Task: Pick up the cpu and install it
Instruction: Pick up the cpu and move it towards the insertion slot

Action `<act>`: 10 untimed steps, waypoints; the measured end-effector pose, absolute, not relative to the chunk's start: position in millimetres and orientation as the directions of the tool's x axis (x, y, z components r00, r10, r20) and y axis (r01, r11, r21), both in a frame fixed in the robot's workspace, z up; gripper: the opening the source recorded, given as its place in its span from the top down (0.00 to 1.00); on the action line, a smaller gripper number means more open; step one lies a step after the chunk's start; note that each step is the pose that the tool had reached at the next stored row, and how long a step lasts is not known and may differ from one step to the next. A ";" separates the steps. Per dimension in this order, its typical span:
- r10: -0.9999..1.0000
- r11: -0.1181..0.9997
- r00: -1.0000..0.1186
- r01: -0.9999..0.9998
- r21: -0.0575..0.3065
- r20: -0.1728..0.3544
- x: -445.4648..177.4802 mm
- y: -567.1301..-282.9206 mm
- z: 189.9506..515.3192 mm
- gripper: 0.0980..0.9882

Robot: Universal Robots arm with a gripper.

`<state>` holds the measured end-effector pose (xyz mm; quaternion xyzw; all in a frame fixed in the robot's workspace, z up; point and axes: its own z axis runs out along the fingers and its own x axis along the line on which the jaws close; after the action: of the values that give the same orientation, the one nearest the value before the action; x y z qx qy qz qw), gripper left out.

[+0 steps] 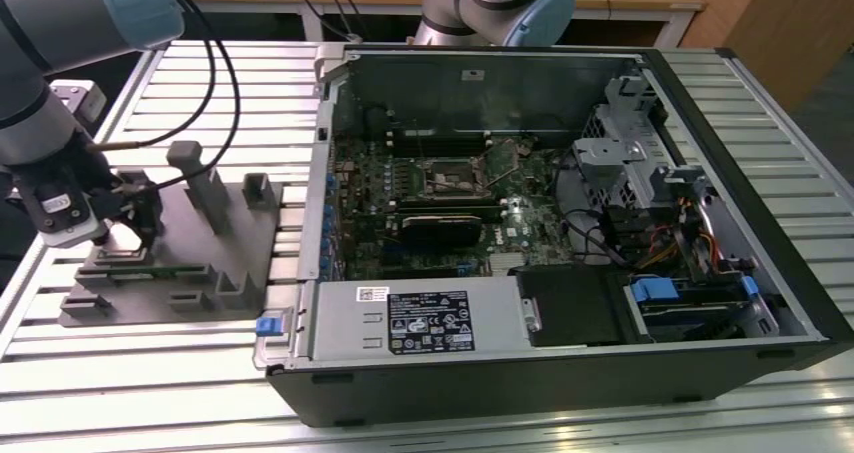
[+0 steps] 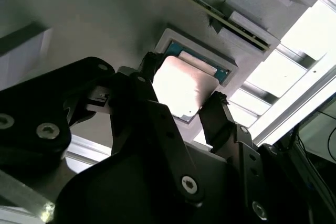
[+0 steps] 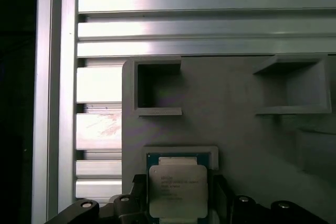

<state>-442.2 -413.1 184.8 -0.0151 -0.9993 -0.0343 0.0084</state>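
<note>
End effector (image 2: 182, 83) low over the grey tray (image 3: 236, 129), open around two opposite edges of the cpu (image 3: 177, 190) at the tray's square pocket.

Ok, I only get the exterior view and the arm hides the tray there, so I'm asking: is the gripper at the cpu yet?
Observer: Yes. In the second wrist view the gripper straddles the cpu.
Operator: Is it lifted out?
Observer: No. In the first wrist view it overlaps its green-rimmed pocket in the grey tray, silver face up.
</note>
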 end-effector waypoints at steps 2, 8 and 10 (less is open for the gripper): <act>0.030 0.997 -0.999 0.031 0.068 0.014 -442.6 -413.1 185.3 0.42; 0.030 0.997 -0.999 0.030 0.068 0.012 -447.0 -413.2 185.4 0.42; 0.030 0.997 -0.999 0.030 0.069 0.012 -447.0 -413.2 185.0 0.42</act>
<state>-447.0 -413.2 185.0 -0.0150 -0.9993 -0.0344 0.0054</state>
